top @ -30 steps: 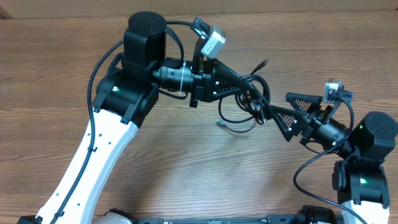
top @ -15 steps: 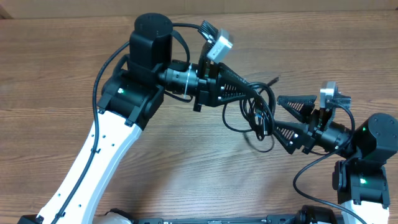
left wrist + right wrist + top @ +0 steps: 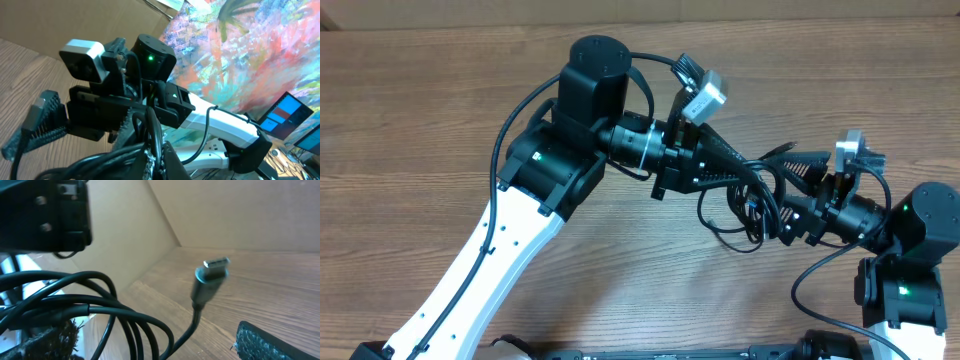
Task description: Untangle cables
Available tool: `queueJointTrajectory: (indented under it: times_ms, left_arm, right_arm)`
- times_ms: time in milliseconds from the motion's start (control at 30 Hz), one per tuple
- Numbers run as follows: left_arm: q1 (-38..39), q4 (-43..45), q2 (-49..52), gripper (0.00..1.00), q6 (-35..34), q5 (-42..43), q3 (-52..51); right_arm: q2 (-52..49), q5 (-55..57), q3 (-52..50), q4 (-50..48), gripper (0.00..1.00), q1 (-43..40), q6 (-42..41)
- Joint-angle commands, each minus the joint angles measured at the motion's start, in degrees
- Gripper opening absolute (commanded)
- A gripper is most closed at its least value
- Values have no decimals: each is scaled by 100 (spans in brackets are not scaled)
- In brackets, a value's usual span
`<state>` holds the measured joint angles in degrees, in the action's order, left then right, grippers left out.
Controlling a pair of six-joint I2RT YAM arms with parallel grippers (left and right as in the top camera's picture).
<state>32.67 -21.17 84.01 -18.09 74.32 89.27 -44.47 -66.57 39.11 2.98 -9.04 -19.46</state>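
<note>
Cables: a bunch of thin black cords [image 3: 745,205] is lifted off the bench [image 3: 420,120]. It hangs in loose loops out towards 3 o'clock from the bench's middle, between the two arms.
Left claw: the left claw [image 3: 760,173] reaches in from 9 o'clock and is clenched on the cables. From its own camera the cords crowd together right at its fingertips.
Right claw: the right claw [image 3: 783,192] comes in from 4 o'clock, spread wide and gripping nothing. Loops of the cables pass through the gap between its fingers, though I cannot tell whether they touch them.
Plug tip: one silvery plug tip [image 3: 212,272] stands free on a short curved run of cord. In the right wrist view it sits at about 2 o'clock from the loops, clear of the tangle.
Handling: the cables look light, limp and smooth-jacketed. A loop will probably sag and slide rather than hold its shape, and a hard tug would likely pull the tangle tighter.
Where to take hold: my guess is the cord just behind that free plug tip, where the collar gives a stop against slipping. A single outer loop would also do better than the whole bundle.
Risk: with the claws so near each other, closing on two strands at once seems the easy mistake.
</note>
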Motion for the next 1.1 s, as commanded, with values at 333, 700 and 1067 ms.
queueJointTrajectory:
  times_ms: [333, 700, 1067]
  left_arm:
    - [44, -2, -160, 4, -59, 225, 129]
    - [223, 2, -160, 4, -31, 203, 129]
    - [-199, 7, -160, 4, -31, 153, 129]
  right_arm:
    - [-262, 1427, 24, 28, 100, -37, -170]
    - [-640, 1270, 24, 15, 100, -35, -173]
    - [-627, 940, 24, 31, 100, -37, -170]
